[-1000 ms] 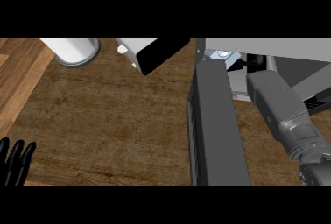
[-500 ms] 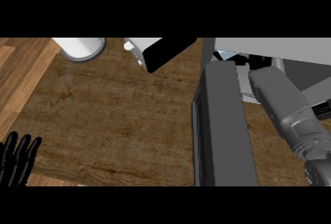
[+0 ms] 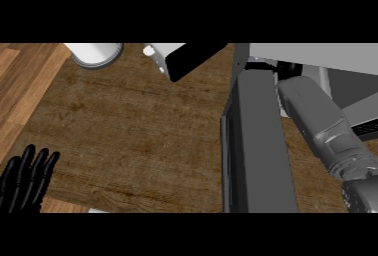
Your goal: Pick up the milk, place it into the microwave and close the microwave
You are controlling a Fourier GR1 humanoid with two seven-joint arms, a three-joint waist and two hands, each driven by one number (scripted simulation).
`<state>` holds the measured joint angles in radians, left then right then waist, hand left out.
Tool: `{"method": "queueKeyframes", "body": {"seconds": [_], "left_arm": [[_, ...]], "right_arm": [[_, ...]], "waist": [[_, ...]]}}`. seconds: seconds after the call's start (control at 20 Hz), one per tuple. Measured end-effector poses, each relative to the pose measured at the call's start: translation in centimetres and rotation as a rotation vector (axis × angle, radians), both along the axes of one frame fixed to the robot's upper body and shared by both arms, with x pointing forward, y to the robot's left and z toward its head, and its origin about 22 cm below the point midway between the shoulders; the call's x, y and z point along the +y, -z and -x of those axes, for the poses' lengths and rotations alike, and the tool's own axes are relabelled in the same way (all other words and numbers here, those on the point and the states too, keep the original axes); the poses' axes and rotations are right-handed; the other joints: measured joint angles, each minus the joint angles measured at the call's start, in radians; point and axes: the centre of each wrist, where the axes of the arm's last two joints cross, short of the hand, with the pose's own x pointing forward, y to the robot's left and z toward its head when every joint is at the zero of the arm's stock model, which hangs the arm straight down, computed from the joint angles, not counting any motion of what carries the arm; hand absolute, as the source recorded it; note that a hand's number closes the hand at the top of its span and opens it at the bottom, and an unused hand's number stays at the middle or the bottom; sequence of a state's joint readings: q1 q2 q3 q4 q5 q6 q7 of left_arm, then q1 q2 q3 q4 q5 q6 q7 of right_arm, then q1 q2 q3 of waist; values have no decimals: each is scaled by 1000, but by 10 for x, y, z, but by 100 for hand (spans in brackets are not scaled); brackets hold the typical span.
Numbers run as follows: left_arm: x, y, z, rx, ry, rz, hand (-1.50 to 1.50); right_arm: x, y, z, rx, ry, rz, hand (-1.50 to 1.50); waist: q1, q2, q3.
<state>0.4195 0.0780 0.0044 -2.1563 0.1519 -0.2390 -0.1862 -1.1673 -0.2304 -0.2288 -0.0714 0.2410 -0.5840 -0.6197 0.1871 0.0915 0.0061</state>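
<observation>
Milk is nowhere in plain sight, and my best judgement is that it sits inside the microwave cavity, hidden by the arm and the casing. The right hand (image 3: 286, 66) shows only as a dark shape at the cavity mouth, so I cannot tell how open it is or whether it has hold of anything. Behind it, the thick grey right forearm (image 3: 319, 117) slants down to the view's lower right. Just beside the forearm on its left stands the dark grey slab of the microwave door (image 3: 257, 150), swung open and seen edge-on, with its long axis running up and down the view. Its far end meets the pale grey box of the microwave (image 3: 317, 50). Closing looks like the right arm's job, since it is much the nearer. The black left hand (image 3: 26, 177) rests open, fingers up, at the lower left, well apart across the brown wooden counter (image 3: 133, 130).
</observation>
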Motion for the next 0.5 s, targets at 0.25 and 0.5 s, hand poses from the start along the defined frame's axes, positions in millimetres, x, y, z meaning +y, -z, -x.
{"method": "queueKeyframes", "body": {"seconds": [0.25,0.5], "left_arm": [[-6,1,-4,-2,3,-4,-150],[-14,0,-8,-4,16,-8,-150]], "right_arm": [[2,8,3,37,-47,-50,-150],[1,7,3,54,-67,-93,-150]], "waist": [[-13,0,2],[-21,-6,1]]}}
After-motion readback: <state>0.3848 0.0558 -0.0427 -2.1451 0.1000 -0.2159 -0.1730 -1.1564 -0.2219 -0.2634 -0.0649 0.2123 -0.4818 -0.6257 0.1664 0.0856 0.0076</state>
